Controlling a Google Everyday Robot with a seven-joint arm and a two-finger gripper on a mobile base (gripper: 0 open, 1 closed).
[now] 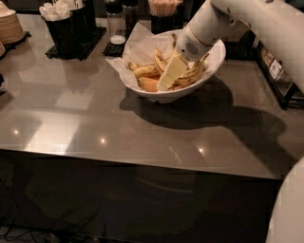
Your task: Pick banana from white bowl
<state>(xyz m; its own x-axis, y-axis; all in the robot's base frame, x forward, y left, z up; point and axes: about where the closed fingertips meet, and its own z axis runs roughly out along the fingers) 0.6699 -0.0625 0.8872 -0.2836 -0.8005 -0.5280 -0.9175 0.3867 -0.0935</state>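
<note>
The white bowl (164, 96) stands at the back middle of the grey table, lined with crumpled white paper (138, 43). Several yellow bananas (144, 71) lie in it, some with brown spots. My gripper (171, 75) reaches down from the upper right into the middle of the bowl, its pale tip among the bananas and touching or almost touching them. My white arm (223, 19) hides the bowl's far right rim and the bananas behind it.
Behind the bowl stand black holders with white utensils (61, 21), shakers (114, 19) and a holder of sticks (164, 12). A stack of brown plates (9, 26) is at far left. A black rack (280, 78) is at right. The table's front edge (142, 161) is near.
</note>
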